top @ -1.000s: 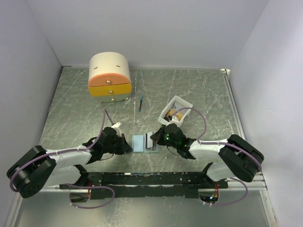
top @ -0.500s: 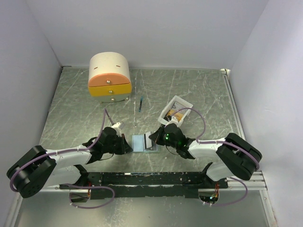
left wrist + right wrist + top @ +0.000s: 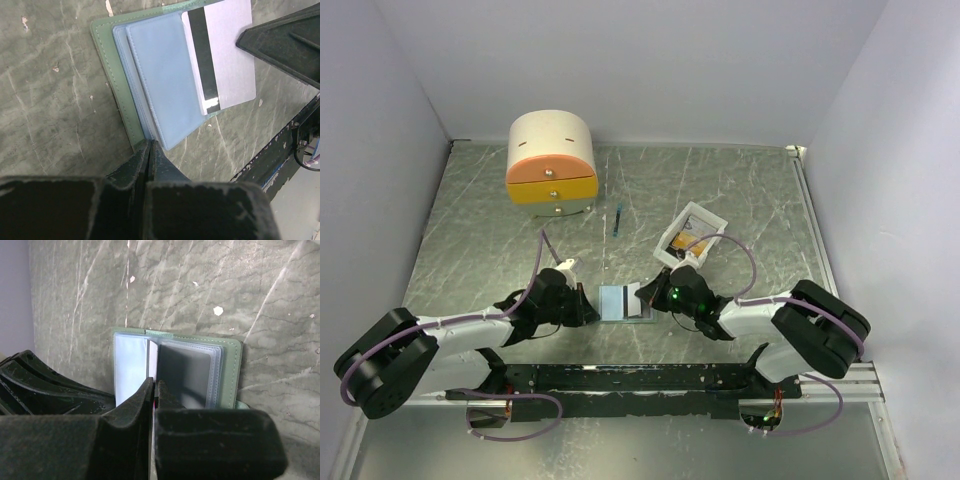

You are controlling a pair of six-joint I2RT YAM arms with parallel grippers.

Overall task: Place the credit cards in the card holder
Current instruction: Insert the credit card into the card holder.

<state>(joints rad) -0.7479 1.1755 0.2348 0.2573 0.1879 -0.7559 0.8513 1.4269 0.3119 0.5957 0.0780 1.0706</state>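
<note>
Card holder (image 3: 160, 75) lies open and flat on the table (image 3: 740, 190), at the near edge between the two arms. Green cover underneath, pale blue plastic sleeves fanned on top.

One credit card (image 3: 227, 55) lies back-side up over the holder's right half: pale face, black magnetic stripe. Its stripe edge meets the top sleeve; cannot tell whether it has entered a pocket. From the right wrist the same card shows edge-on as a thin white line (image 3: 153, 357) standing between the sleeves.

Left gripper (image 3: 150, 147): jaws clenched on the near edge of the sleeves, pinning the holder from its left side. Right gripper (image 3: 153, 390): jaws pinched together on the credit card, reaching in from the holder's right. In the top view the two grippers face each other, the holder (image 3: 615, 302) between them.

White tray (image 3: 708, 214) sits just beyond the right gripper, tilted on the diagonal. A gold-yellow card (image 3: 696, 241) is inside with something dark beside it, too small to make out. Thin blue stick (image 3: 618, 218) lies left of the tray. Cream-and-orange drawer box (image 3: 551, 150) stands at the far left, well apart
</note>
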